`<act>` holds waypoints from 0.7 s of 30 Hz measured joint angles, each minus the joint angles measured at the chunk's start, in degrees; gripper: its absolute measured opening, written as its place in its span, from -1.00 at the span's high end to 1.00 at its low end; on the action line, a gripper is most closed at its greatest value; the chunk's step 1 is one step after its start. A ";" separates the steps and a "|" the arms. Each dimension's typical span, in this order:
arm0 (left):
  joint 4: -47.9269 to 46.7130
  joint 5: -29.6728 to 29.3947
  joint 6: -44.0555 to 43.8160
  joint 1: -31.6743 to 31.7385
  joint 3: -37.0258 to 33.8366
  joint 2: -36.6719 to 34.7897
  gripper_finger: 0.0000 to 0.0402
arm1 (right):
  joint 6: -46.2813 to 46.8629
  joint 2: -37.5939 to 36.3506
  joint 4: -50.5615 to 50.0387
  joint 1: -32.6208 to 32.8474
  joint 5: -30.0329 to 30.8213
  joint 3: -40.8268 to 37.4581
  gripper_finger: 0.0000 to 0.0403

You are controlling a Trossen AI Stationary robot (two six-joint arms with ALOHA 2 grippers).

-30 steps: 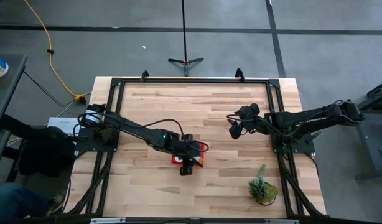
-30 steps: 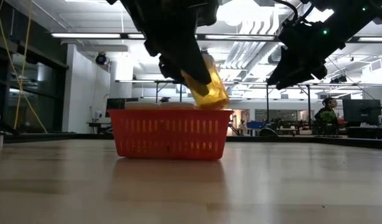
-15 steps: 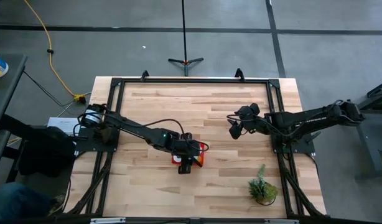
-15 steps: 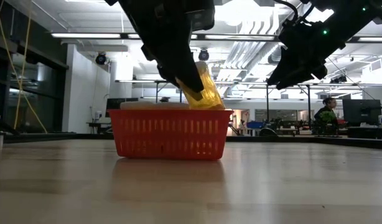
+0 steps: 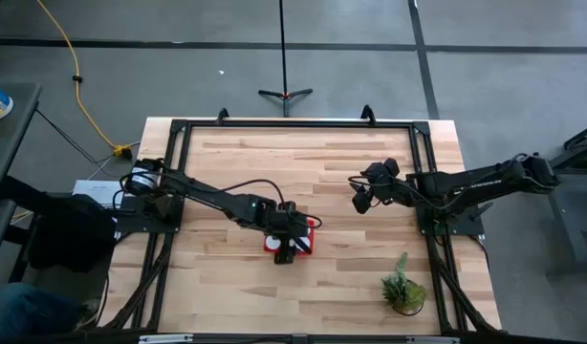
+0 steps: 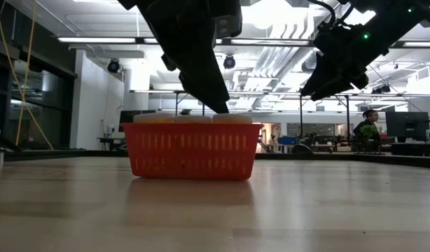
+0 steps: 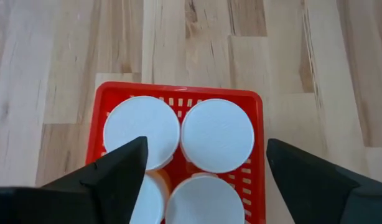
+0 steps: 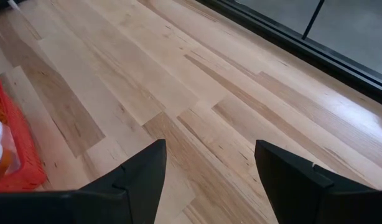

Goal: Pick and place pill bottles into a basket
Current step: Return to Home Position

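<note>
The red basket (image 5: 303, 246) stands on the table near its middle and also shows in the low view (image 6: 192, 150). Several pill bottles stand upright in it, showing round white caps (image 7: 217, 134), (image 7: 141, 130), (image 7: 200, 199). In the low view the caps (image 6: 190, 118) reach just above the rim. My left gripper (image 7: 206, 149) hangs open right above the basket, fingers pointing down, empty. My right gripper (image 5: 358, 199) is open and empty, above the table to the basket's right.
A small green potted plant (image 5: 404, 287) stands near the table's front right corner. A black frame (image 5: 293, 124) runs along the table's edges. Bare wood lies around the basket on all sides.
My left gripper has brought a tilted orange bottle down over the basket's right end and let it go. The bottle now stands in the basket with only its cap above the rim. The gripper stays just above the basket.
</note>
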 joint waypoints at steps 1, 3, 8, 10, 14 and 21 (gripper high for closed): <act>-0.03 0.00 0.18 0.13 0.01 0.00 -0.82 | 0.00 0.00 0.00 0.00 0.02 0.00 -0.17; -1.19 0.17 0.93 0.38 0.78 0.00 -0.81 | 0.05 0.00 0.00 0.00 0.00 0.00 -0.17; -3.31 2.36 -4.32 2.21 6.60 -0.24 -0.60 | -4.20 0.00 6.29 1.44 -1.33 0.00 -0.17; -1.67 5.21 -4.62 3.88 7.04 -1.08 -0.40 | -7.68 0.00 11.11 2.76 -1.59 0.00 -0.17; 3.07 6.21 -3.80 6.76 7.04 -4.43 0.19 | -9.76 -0.80 16.02 4.39 -1.26 0.01 -0.17; 4.79 5.74 3.07 9.50 7.13 -13.86 0.84 | -9.07 -6.18 15.82 5.49 -3.95 0.02 -0.17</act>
